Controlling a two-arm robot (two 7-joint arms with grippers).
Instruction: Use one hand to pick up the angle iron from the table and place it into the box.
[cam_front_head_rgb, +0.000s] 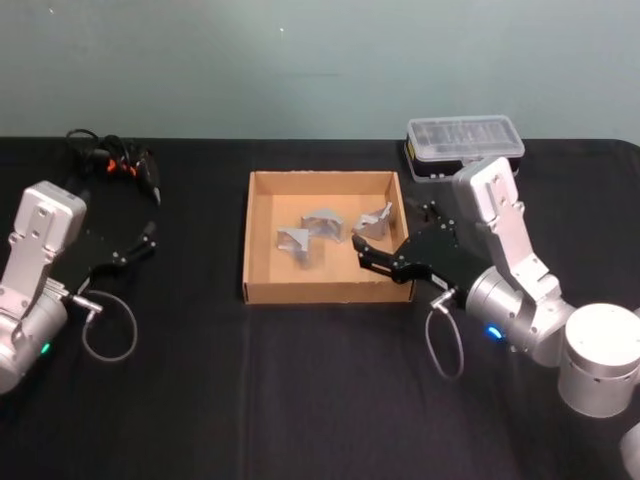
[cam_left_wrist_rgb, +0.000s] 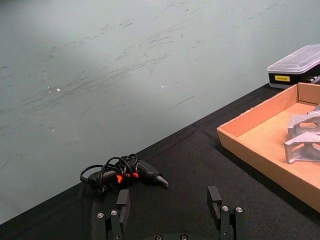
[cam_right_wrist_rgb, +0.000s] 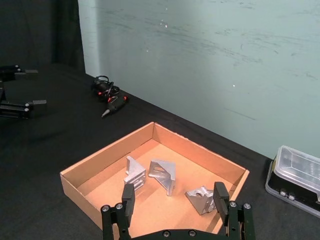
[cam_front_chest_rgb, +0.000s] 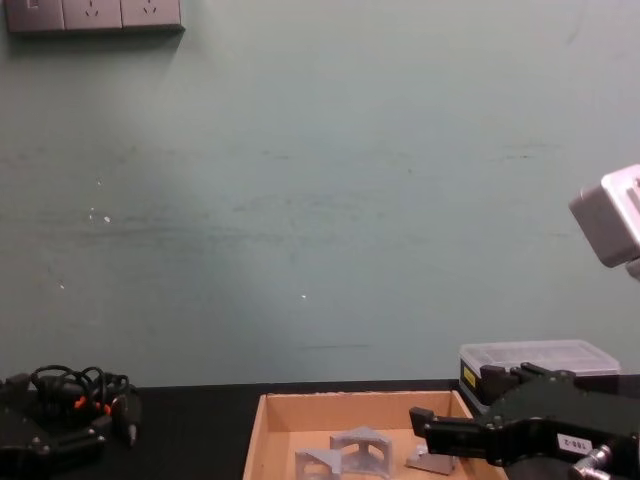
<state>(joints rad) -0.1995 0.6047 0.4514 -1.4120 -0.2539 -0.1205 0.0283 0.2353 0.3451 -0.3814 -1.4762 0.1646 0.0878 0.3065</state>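
Three silver angle irons (cam_front_head_rgb: 324, 224) lie inside the tan cardboard box (cam_front_head_rgb: 325, 292) at the middle of the black table (cam_front_head_rgb: 300, 380). My right gripper (cam_front_head_rgb: 360, 254) hovers open over the box's near right corner, with nothing between its fingers. In the right wrist view that gripper (cam_right_wrist_rgb: 174, 197) is spread above the angle irons (cam_right_wrist_rgb: 163, 175), the rightmost one (cam_right_wrist_rgb: 200, 198) just beside a finger (cam_right_wrist_rgb: 220, 196). The chest view has this gripper (cam_front_chest_rgb: 420, 420) level with the box's rim (cam_front_chest_rgb: 355, 399). My left gripper (cam_front_head_rgb: 150, 240) rests open at the far left, well away from the box.
A clear-lidded plastic case (cam_front_head_rgb: 464, 143) stands behind the box's right corner, close to my right arm. A black tool with orange marks and a tangled cord (cam_front_head_rgb: 115, 165) lies at the back left. Cable loops hang from both arms onto the table.
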